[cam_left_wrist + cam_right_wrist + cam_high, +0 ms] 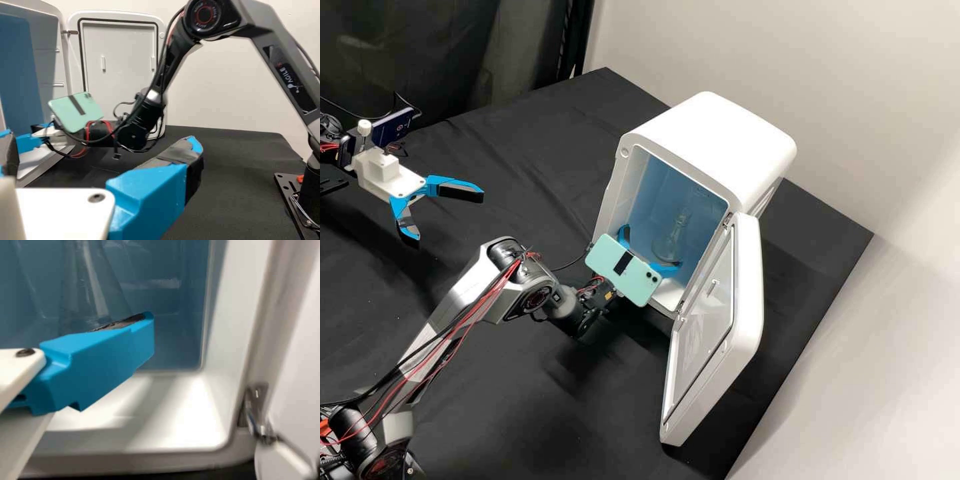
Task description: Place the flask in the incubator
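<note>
High view and right wrist view are read together here: the flask (pixel 675 233) is seen upright inside the incubator (pixel 720 140), set on the white floor of the blue-lined chamber towards its front, while the door (pixel 713 320) is swung wide open to one side. The right gripper (pixel 650 257) is placed inside the opening at the level of the flask's base, and a mint-green phone (pixel 623 268) is carried on its wrist. The flask is closely flanked by this gripper, but whether the glass is clamped or already let go cannot be told from these pictures. In the right wrist view the flask's cone (pixel 90 290) is found close against the gripper, with the chamber floor (pixel 165 410) directly below. The left gripper (pixel 447 215) is held well apart from the incubator, above the bench (pixel 520 133) towards the left of the high view, with its fingers spread open and nothing held between them. The main part of the task is judged to be done, since the flask is inside and appears to be standing. What is judged to be left is the release, if not yet made, and a withdrawal of the right arm through the opening without the flask being tipped. Shutting the door is not asked for by the task.
</note>
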`<action>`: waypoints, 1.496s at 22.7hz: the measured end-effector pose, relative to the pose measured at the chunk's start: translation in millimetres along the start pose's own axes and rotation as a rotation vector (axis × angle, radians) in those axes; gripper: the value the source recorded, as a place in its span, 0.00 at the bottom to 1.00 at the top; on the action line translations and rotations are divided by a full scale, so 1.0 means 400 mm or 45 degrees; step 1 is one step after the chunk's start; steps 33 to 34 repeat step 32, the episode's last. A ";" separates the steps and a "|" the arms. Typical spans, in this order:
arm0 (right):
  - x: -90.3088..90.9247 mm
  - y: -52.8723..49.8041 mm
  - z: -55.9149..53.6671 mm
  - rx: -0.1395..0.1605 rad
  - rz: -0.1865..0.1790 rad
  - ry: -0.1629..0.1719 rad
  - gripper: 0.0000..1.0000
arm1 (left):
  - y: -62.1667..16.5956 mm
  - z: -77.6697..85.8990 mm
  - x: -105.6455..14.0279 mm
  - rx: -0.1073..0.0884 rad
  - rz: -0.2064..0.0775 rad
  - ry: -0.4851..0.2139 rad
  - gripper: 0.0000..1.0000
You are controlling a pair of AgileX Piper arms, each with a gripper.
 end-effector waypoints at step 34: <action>-0.352 -0.019 -0.086 0.017 -0.052 -0.140 1.00 | 0.108 -0.056 -0.060 0.004 0.302 0.158 1.00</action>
